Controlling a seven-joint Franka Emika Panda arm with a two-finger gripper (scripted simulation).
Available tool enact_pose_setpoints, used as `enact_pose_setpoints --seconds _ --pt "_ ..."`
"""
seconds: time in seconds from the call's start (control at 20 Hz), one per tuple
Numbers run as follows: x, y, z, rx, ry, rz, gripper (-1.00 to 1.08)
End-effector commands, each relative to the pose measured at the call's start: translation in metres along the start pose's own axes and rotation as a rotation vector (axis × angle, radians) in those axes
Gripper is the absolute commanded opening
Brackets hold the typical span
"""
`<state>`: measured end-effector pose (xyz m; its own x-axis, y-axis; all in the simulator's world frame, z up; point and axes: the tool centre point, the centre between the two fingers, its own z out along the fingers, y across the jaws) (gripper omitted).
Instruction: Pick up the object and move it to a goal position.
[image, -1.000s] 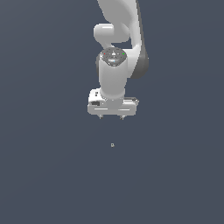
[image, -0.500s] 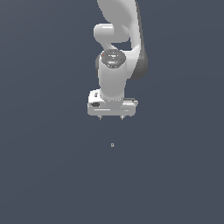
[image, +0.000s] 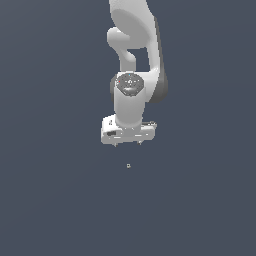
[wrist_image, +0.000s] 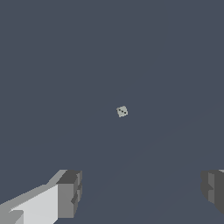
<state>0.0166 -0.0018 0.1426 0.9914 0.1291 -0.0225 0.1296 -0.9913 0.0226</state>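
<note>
The object (image: 128, 165) is a tiny pale greyish-white speck lying on the dark surface, in the lower middle of the exterior view. In the wrist view the object (wrist_image: 122, 111) shows as a small pale cube with dark dots. My white gripper (image: 129, 144) hangs a short way above it, pointing down. Its two grey fingertips (wrist_image: 70, 192) stand wide apart with nothing between them, so the gripper (wrist_image: 142, 192) is open. The object lies ahead of the gap between the fingers, untouched.
A plain dark grey-blue surface (image: 60, 200) fills both views. The white arm (image: 135, 50) rises from the gripper to the top edge of the exterior view.
The gripper has edged a little lower. The object has not moved.
</note>
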Motion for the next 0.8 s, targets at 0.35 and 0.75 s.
enact_pose_setpoints --seconds 0.35,0.75 --pt "0.033 0.0 0.054 0.01 0.015 -0.212 1.0" --pt "0.045 -0.001 0.079 0.018 0.025 -0.302 1.0"
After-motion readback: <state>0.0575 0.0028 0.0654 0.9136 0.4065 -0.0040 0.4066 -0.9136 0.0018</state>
